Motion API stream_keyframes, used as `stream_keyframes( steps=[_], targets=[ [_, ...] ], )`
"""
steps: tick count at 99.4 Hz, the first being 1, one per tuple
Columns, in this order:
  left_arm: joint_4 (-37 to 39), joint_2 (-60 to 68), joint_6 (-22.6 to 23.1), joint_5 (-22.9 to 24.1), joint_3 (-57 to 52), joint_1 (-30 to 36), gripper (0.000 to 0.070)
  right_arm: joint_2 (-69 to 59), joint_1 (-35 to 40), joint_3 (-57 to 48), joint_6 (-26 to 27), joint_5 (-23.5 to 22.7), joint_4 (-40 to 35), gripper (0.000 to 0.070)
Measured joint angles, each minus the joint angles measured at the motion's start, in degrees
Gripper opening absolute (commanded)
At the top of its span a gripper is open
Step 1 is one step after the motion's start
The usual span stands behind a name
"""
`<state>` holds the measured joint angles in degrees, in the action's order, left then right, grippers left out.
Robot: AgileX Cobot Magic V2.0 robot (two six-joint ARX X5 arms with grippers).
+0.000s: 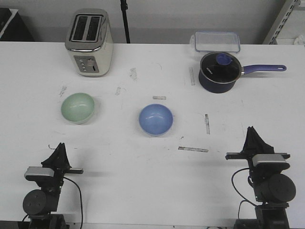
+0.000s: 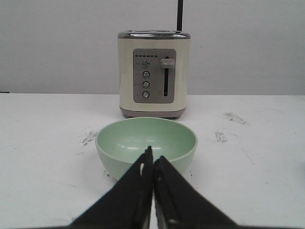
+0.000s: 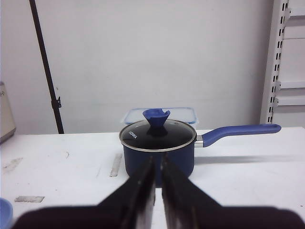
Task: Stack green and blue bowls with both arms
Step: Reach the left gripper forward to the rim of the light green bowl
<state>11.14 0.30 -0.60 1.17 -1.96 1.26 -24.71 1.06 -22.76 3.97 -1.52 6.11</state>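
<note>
The pale green bowl point(image 1: 78, 107) sits upright on the white table at the left; it also shows in the left wrist view point(image 2: 146, 142), just beyond the fingertips. The blue bowl point(image 1: 156, 119) sits upright near the table's middle, apart from the green one; only its edge point(image 3: 4, 213) shows in the right wrist view. My left gripper point(image 1: 60, 146) is shut and empty near the front left edge, short of the green bowl point(image 2: 153, 155). My right gripper point(image 1: 251, 130) is shut and empty at the front right, well right of the blue bowl point(image 3: 157, 160).
A cream toaster point(image 1: 88, 42) stands at the back left, behind the green bowl. A dark saucepan with a glass lid and purple handle point(image 1: 219, 71) stands at the back right, a clear plastic box point(image 1: 215, 42) behind it. Tape strips and scuffs mark the table point(image 1: 143, 176).
</note>
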Motion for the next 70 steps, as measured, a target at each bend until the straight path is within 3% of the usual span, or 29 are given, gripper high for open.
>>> stream_keyframes(
  steps=[57,70],
  targets=[
    [1.3,0.0,0.0,0.7,-0.2,0.0,0.0001,0.0,0.0,0.0,0.0,0.0,0.0,0.0015],
    [-1.9,1.6,0.0,4.9,-3.9,0.0,0.0001,0.0,0.0,0.0,0.0,0.0,0.0,0.0015]
  ],
)
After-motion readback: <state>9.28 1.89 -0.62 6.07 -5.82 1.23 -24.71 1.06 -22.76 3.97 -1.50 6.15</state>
